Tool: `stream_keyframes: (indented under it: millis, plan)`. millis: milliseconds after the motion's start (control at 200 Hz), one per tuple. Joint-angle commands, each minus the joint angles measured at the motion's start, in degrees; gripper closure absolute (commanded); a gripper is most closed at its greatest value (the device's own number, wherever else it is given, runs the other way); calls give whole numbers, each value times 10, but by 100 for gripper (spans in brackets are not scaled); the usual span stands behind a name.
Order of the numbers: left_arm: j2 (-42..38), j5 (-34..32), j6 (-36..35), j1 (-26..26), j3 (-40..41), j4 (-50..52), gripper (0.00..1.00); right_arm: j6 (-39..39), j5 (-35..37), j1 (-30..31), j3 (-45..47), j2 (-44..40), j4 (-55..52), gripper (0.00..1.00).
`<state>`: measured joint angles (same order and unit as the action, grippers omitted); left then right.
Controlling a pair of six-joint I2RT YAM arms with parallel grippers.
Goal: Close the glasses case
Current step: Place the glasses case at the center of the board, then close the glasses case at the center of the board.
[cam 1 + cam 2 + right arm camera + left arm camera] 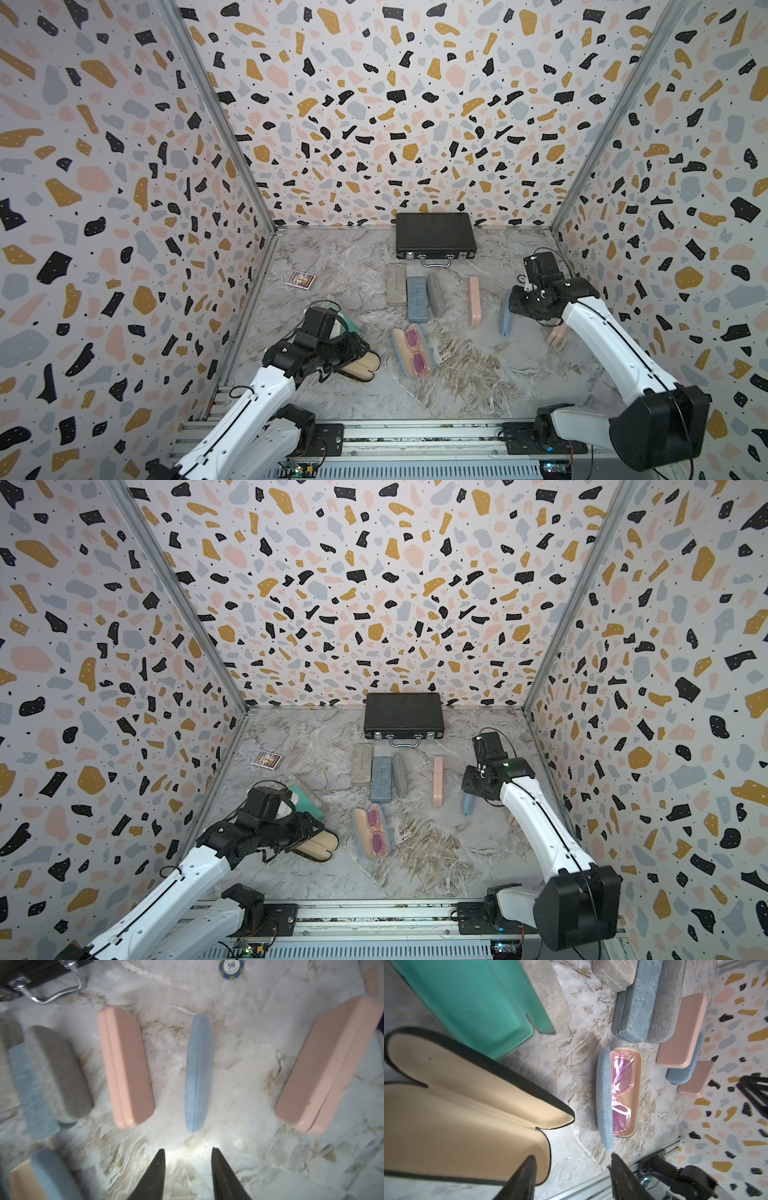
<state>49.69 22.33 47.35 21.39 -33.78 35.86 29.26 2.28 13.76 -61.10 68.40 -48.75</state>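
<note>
Your left arm (257,399) reaches in low from the table's front-left corner, wrist bent down, with the left gripper (572,1157) over the end of the black glasses case (467,1115). Its jaws stand apart. One finger (525,1178) overlaps the case's lining, but you cannot tell whether it touches.

Your right arm (602,332) stretches along the right edge of the table (478,374). The right gripper (188,1149) points down at bare marble, jaws narrowly parted and holding nothing, just short of a slim blue case (198,1072) that is shut and standing on its edge.

The black glasses case lies near the left edge, spread open, and its two tan-lined shells are empty. Beside it, toward the middle, the open blue case (605,1095) has a woven fabric shell and holds pink glasses (623,1084) with tinted lenses. A smooth teal case (477,1001) lies open behind the black one. Two pink cases (124,1068) are hard, glossy and shut.
</note>
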Motion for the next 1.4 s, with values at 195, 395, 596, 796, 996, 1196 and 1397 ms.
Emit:
stream_keyframes:
  millis: [195, 395, 596, 796, 996, 1196, 1397]
  plan:
    - [99, -33, -12, 71, -60, -21, 100, 24, -67, 91, 78, -51, -8, 100]
    - [131, -66, 3, 114, -70, -21, 100, 28, -70, 163, 95, -8, 28, 100]
    - [171, -99, 14, 149, -73, -17, 100, 31, -67, 210, 84, 49, 59, 100]
    - [213, -113, 13, 166, -83, -23, 100, 31, -76, 240, 75, 114, 93, 100]
    - [239, -108, 16, 176, -93, -48, 100, 34, -83, 261, 62, 160, 121, 100]
    - [266, -108, 14, 185, -107, -62, 100, 37, -84, 274, 47, 192, 135, 100]
    - [292, -107, 16, 195, -115, -76, 100, 38, -88, 283, 34, 216, 143, 100]
